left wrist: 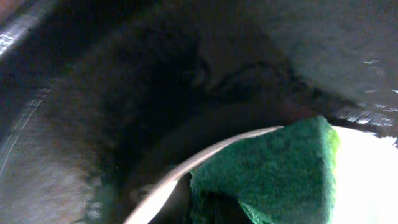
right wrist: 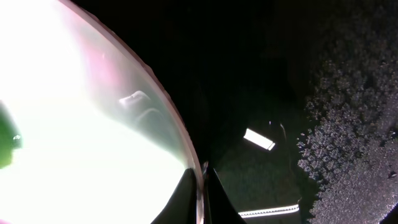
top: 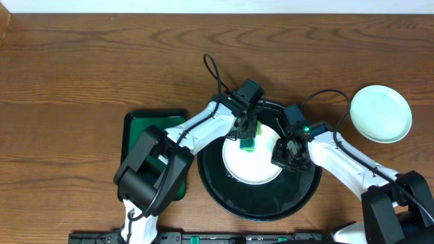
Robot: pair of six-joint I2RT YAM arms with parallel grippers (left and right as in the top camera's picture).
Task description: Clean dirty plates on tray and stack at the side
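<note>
A brown wooden table (top: 81, 74) with a strong grain carries everything here. Directly on it, toward the near edge, sits a large round black tray (top: 258, 213), and just to its left a smaller dark green tray (top: 139, 125), partly hidden by an arm. A pale round plate (top: 380, 113) lies on the bare wood at the right, apart from both trays.

place: robot lab workbench | evidence: left arm (top: 200, 125), right arm (top: 346, 159) mounted at wooden table (top: 81, 68)

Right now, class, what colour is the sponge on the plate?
The sponge is green, against the white plate; the left wrist view shows it best.
</note>
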